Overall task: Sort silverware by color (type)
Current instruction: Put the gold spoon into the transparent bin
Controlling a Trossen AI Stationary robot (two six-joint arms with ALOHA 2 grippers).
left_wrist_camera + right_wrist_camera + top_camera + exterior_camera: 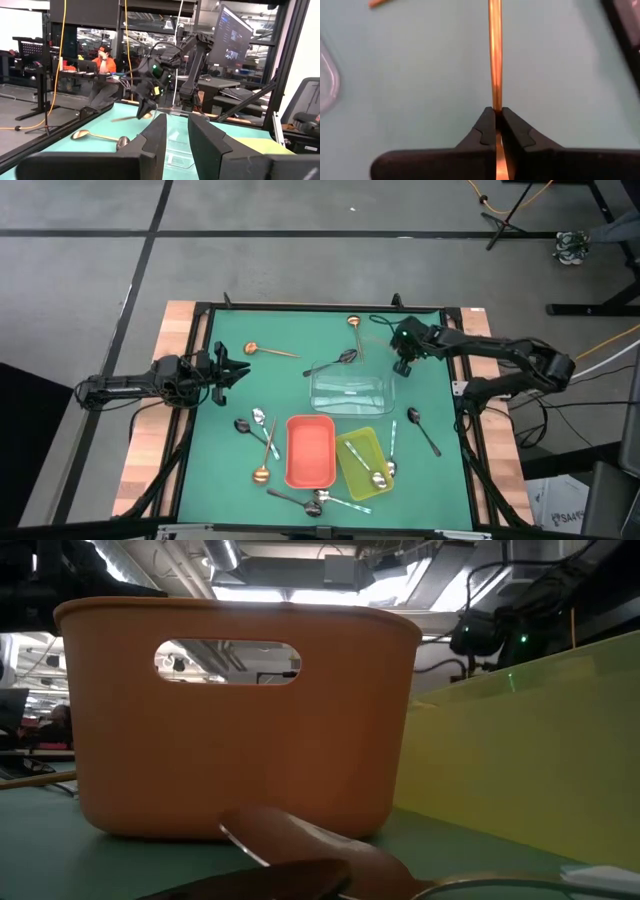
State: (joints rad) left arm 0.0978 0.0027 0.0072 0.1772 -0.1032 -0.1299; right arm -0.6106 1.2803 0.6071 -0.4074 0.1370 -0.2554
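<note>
The left gripper (243,372) hovers with jaws parted and empty over the mat's left side, silverware lies scattered around the 3 trays (310,450) mid-mat, and the right gripper (498,120) is clenched on a copper-gold spoon handle (495,55) near the far edge.

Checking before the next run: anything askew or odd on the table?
Nothing spilled or damaged. One dark spoon lies at the clear tray's far corner, possibly propped on its rim. Right pincer is shut on a copper handle.
</note>
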